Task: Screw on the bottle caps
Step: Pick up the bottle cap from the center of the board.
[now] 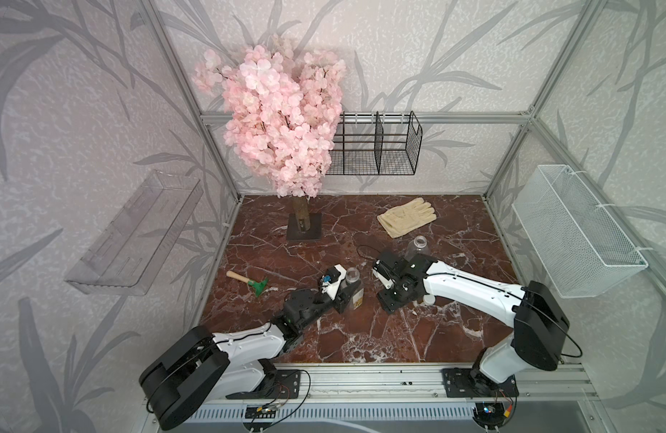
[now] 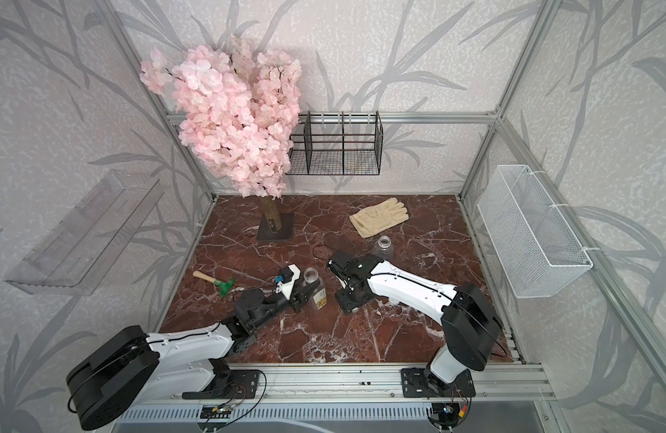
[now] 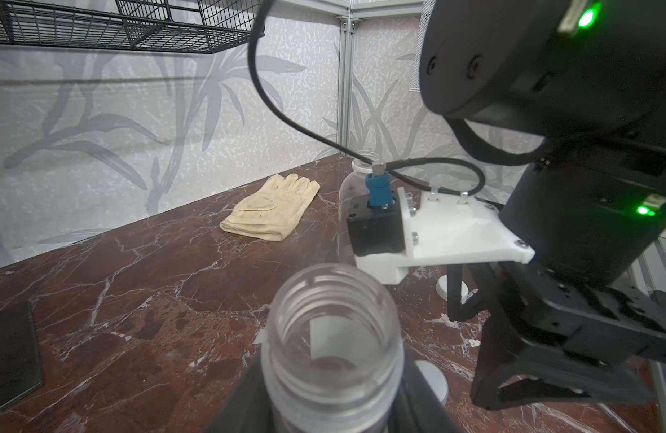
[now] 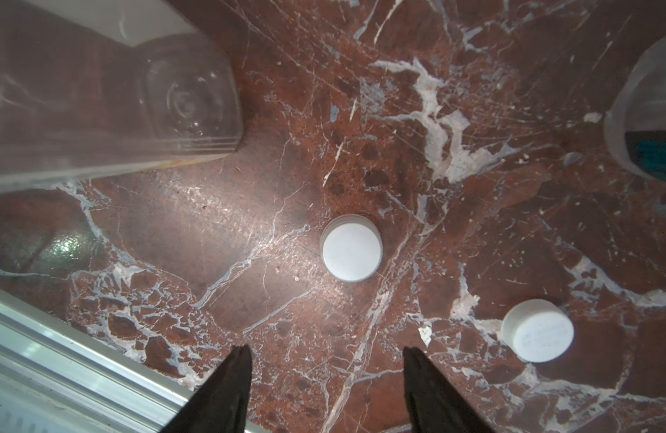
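Clamping the labelled bottle (image 3: 333,337) in my left gripper (image 1: 345,297): fingers pinched on its body, bottle upright, threaded mouth bare and facing up. I take that as bracing it against twist while a cap goes on. Its label (image 1: 357,300) is white-yellow, print too small to read.

Right of it, both bottle caps lie tops-up on the marble table (image 1: 361,337), well apart: near cap (image 4: 352,253), far cap (image 4: 537,331). Faint marks on the far one's top, illegible.

My right gripper (image 4: 325,350) hangs over them, fingers spread, nothing between. The near cap sits roughly on the gap's line, so that's likely the pick.

Further right and back, the round bottle (image 1: 418,245) stands uncapped. Its blue label (image 4: 657,153) is unreadable.
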### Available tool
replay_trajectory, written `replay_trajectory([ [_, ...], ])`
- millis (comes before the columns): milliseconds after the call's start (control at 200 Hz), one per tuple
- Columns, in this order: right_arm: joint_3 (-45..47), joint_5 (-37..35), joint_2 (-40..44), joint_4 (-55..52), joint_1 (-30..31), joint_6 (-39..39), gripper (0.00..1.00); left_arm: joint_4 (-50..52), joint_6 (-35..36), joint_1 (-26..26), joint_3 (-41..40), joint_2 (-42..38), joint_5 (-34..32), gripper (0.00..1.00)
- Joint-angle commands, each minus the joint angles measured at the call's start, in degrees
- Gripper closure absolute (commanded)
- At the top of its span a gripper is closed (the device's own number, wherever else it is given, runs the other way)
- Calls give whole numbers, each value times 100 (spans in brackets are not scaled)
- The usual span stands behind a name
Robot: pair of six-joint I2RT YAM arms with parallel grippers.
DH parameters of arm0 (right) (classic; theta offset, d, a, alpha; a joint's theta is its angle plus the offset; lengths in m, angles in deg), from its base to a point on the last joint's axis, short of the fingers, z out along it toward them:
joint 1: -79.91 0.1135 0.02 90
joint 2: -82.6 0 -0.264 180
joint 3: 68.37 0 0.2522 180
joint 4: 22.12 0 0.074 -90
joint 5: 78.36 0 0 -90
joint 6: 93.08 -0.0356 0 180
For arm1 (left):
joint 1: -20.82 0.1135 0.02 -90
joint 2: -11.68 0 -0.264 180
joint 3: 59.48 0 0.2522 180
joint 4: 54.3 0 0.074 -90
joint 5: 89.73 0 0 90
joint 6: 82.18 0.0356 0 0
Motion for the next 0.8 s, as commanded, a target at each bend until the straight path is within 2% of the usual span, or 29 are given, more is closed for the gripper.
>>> replay_trajectory([
  [0,-207,-155,-166,-144,36,-89,34,149,66,-24,-109,-84,32,64],
  [425,-265,-254,-579,-85,40,-103,31,169,105,-21,-133,-115,30,64],
  [795,-265,-292,-950,-106,25,-32,33,195,121,-26,-140,-112,33,64],
])
